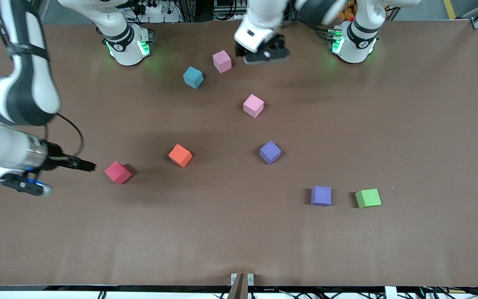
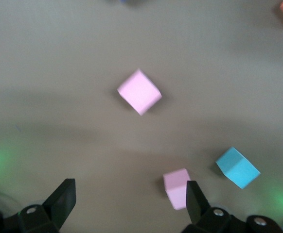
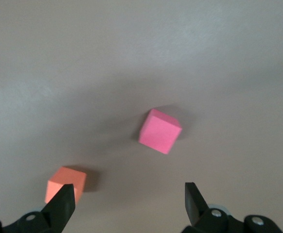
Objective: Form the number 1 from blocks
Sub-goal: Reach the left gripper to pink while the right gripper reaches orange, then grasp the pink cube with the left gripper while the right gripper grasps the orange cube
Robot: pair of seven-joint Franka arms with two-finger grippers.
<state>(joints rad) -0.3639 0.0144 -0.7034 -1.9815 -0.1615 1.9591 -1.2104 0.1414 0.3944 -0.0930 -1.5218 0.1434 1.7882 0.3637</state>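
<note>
- No readable writing is seen; the table (image 1: 409, 137) is covered in matte brown.
- Matte foam cubes are scattered: two pink blocks (image 1: 222, 61) (image 1: 253, 105), orange block (image 1: 180, 155), red block (image 1: 118, 172), purple block (image 1: 270, 152).
- The left hand (image 1: 264, 53), spread and empty, is held over the table beside the farther pink block.
- The right hand (image 1: 27, 185), spread and empty, is held over the table beside the red block.

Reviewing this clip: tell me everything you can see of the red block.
The red block is a small matte cube that looks like foam, red in the front view and pinker in the right wrist view. It sits flat on the brown table, turned corner-on to the front camera, casting a soft shadow. Nothing touches it. The orange block lies beside it, apart. The open right gripper hangs close by, empty.
</note>
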